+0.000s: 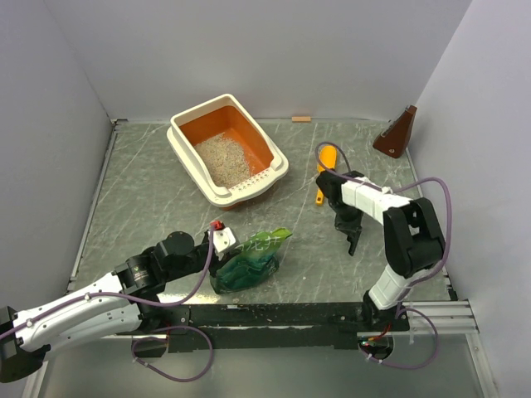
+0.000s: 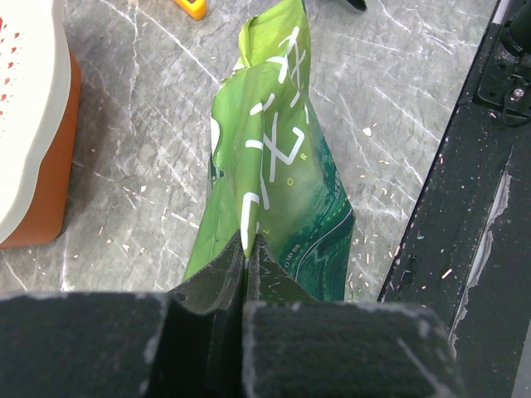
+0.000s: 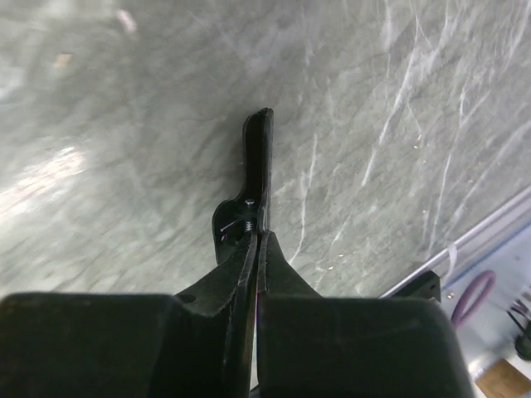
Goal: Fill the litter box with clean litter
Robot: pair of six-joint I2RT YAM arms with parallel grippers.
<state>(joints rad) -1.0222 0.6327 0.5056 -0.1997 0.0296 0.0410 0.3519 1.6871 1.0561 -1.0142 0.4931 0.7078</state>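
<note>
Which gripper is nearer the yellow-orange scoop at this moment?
Right. The right gripper, shut on a black clip, hangs just on the near side of the yellow-orange scoop. The left gripper is farther off to the left, shut on the green bag.

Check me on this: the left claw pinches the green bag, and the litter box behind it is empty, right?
Not quite. The litter box is not empty: a patch of litter lies in it, as the top view shows. The left gripper does pinch the green bag.
</note>
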